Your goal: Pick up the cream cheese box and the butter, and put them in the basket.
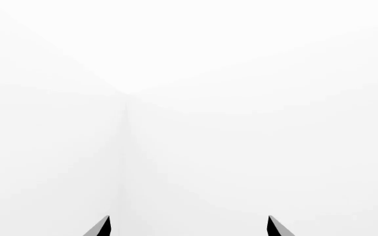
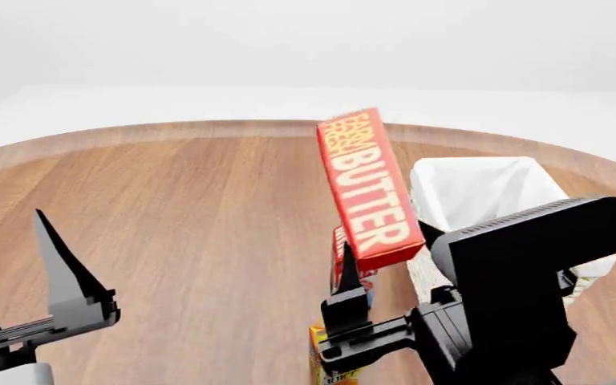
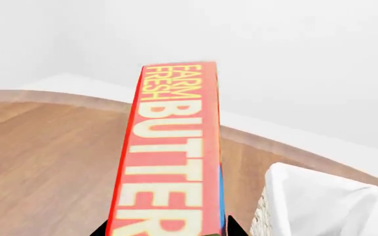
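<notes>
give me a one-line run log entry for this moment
right gripper: shut on butter, lifted above table | basket: beside butter, butter not in | left gripper: open, empty | cream cheese box: not seen

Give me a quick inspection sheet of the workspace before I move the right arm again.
Surface: round wooden table, mostly bare.
Job's things: butter lifted off the table, long side tilted up, held at its lower end beside the basket; cream cheese box not seen.
Clutter: a red carton and a yellow-orange carton, both largely hidden behind the right gripper.
Grippers: right gripper shut on the butter; left gripper open, holding nothing, facing blank white.
Cables: nothing seen.
Surroundings: plain white floor and walls.
</notes>
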Available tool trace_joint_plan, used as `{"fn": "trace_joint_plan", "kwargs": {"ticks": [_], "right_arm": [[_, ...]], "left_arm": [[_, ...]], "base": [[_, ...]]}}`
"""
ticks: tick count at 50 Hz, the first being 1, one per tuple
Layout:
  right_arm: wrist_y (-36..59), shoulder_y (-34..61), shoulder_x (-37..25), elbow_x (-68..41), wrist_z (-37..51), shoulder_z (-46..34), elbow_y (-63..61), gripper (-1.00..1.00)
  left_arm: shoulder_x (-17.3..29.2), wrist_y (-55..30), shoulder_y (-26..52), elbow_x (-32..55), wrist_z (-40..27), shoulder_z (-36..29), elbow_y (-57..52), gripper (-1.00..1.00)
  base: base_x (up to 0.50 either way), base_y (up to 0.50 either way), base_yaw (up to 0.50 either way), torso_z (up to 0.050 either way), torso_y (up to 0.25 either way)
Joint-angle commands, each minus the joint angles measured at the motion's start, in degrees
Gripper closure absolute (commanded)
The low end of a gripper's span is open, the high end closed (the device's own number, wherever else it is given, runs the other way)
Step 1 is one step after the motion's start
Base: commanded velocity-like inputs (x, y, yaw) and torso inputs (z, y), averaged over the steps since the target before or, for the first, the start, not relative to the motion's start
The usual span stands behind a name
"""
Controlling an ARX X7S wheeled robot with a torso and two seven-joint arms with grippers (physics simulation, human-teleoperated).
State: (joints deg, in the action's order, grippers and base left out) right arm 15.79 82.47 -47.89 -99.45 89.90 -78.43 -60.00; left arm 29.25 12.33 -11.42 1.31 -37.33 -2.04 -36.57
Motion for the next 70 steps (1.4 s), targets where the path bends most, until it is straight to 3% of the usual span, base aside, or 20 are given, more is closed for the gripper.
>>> {"fn": "trace_joint_plan", "kwargs": {"ticks": [1,7,14,19,31,52,70], "right_arm": [[5.12,4.73,-8.15,-7.99,0.09,11.77,0.0,1.0],[7.78,13.15,-15.01,-12.66,0.09,11.07,0.01,1.0],[7.95,25.37,-18.98,-16.98,0.04,3.93,0.22,1.0],[12.32,29.29,-20.34,-19.63,-3.44,4.56,4.76,1.0],[21.74,31.49,-18.38,-19.85,-18.89,4.19,20.58,1.0],[34.16,36.16,-16.72,-11.61,-32.11,3.77,41.42,1.0],[32.03,28.49,-14.48,-11.37,-39.23,0.84,49.97,1.0]], "left_arm": [[0.0,-0.11,0.16,-0.23,0.04,-0.31,0.06,-1.0],[0.04,-0.27,0.12,-0.15,-0.01,-0.24,-0.05,-1.0],[-0.06,-0.38,0.27,-0.45,0.08,-0.72,0.09,-1.0],[-0.1,-0.46,0.44,-0.5,0.15,-0.98,0.3,-1.0],[-0.14,-0.4,0.71,-0.49,0.25,-1.37,0.89,-1.0],[-0.02,-1.37,1.28,-0.33,0.5,-1.9,0.51,-1.0],[0.1,-1.65,1.22,-0.37,0.4,-1.89,0.31,-1.0]], "base": [[0.0,0.0,0.0,0.0,0.0],[0.0,0.0,0.0,0.0,0.002],[0.0,0.0,0.0,0.001,0.001],[0.0,0.0,0.0,0.0,0.0],[0.0,0.0,0.0,0.0,0.002],[0.0,0.0,0.0,0.0,0.001],[0.0,0.0,0.0,0.001,0.002]]}}
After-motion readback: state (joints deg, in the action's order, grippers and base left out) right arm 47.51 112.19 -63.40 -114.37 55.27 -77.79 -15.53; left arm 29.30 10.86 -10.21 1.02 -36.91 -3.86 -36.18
